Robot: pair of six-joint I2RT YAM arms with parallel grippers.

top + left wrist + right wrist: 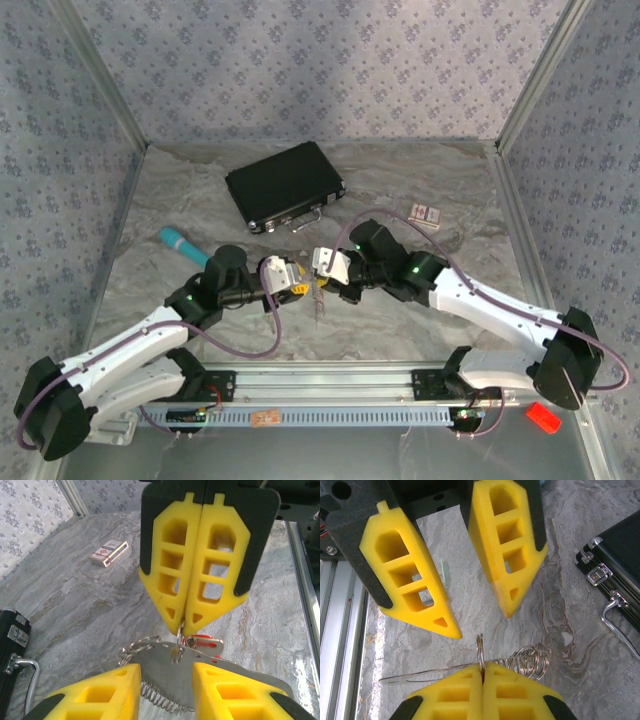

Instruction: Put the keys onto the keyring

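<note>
Above table (440,180): right pincer (482,670) pinches thin grey coil-edged keyring (530,661); left pincer (480,622) spread; red-headed key (202,641) alongside.

Table (180,190): marbled grey-beige, darker veins.
Walls (300,60), upper frame: grey-blue, small repeating floral print.
Case (285,185), upper centre: black, silvery latches.
Stick (183,245), left of centre: teal.
Small box (427,213), right of case: red and white.
Left gripper (480,621), right gripper (182,627): yellow latticed foam, black backing.
Keyring (165,702): silvery grey, coiled edge.
Key (202,641): red head.
Small ring (480,652): silvery.
Arms (130,355): white shells, black joints.
Cables (277,325): purple.
Block (543,417), lower right: red.
</note>
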